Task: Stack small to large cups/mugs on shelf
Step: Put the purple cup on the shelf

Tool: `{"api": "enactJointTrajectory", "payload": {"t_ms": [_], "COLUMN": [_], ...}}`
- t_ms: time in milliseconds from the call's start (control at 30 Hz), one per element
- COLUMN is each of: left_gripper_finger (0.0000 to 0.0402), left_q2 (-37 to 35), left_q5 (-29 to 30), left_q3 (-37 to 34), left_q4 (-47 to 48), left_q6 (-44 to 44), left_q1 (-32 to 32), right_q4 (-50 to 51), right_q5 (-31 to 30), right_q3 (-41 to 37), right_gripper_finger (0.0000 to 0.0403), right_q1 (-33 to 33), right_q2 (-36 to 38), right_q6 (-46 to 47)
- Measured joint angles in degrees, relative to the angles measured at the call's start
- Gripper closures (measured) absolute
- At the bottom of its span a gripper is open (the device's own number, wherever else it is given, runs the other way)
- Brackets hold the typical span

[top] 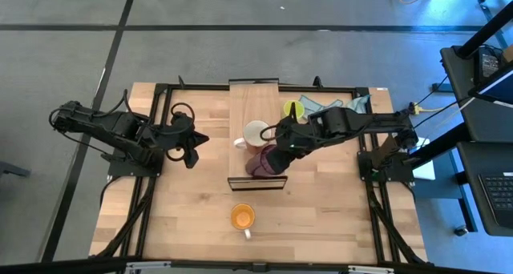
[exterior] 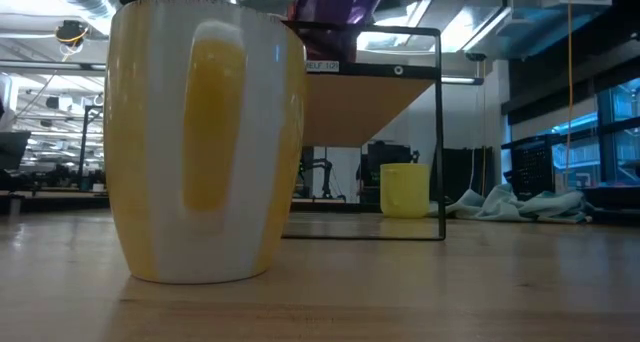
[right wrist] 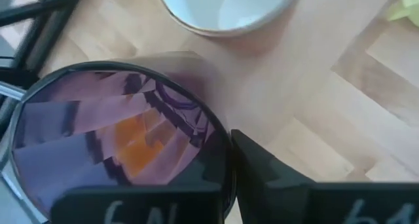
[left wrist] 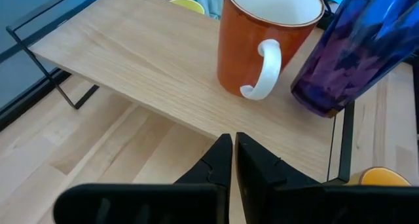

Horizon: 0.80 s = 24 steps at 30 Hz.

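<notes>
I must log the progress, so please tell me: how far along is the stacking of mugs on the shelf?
Done: the orange mug stands on the shelf.
In hand: the right tool holds the purple mug, tilted, beside it.
Left: the yellow mug and the front mug sit on the table; nothing is nested.
The left tool waits, shut.

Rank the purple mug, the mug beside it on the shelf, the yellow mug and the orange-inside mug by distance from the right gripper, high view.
1. Purple mug: held in the right gripper, at the shelf's framed end.
2. White-inside mug: beside it on the shelf.
3. Yellow mug: beyond the shelf.
4. Orange-inside mug: on the open table.
</notes>
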<state>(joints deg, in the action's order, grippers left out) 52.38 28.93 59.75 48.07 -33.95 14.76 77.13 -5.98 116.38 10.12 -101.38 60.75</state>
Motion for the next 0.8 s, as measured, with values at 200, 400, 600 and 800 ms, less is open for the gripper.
{"api": "enactJointTrajectory", "payload": {"t_ms": [200, 400, 600, 800], "left_gripper_finger": [0.0388, 0.0388, 0.0388, 0.0388], "left_q2": [0.0, 0.0, 0.0, 0.0], "left_q5": [0.0, 0.0, 0.0, 0.0], "left_q3": [0.0, 0.0, 0.0, 0.0], "left_q4": [0.0, 0.0, 0.0, 0.0], "left_q6": [0.1, 0.1, 0.1, 0.2], "left_q1": [0.0, 0.0, 0.0, 0.0], "right_q4": [-0.9, -0.7, -2.4, -5.4], "right_q5": [1.8, 1.7, 1.7, 1.6], "right_q3": [0.0, 0.0, 0.0, 0.0], "right_gripper_finger": [0.0360, 0.0348, 0.0348, 0.0348], "right_q1": [-0.2, -0.2, -0.6, -1.4], "right_q2": [0.0, 0.0, 0.0, 0.0], "right_q6": [-0.4, -0.2, -0.2, -0.8]}}
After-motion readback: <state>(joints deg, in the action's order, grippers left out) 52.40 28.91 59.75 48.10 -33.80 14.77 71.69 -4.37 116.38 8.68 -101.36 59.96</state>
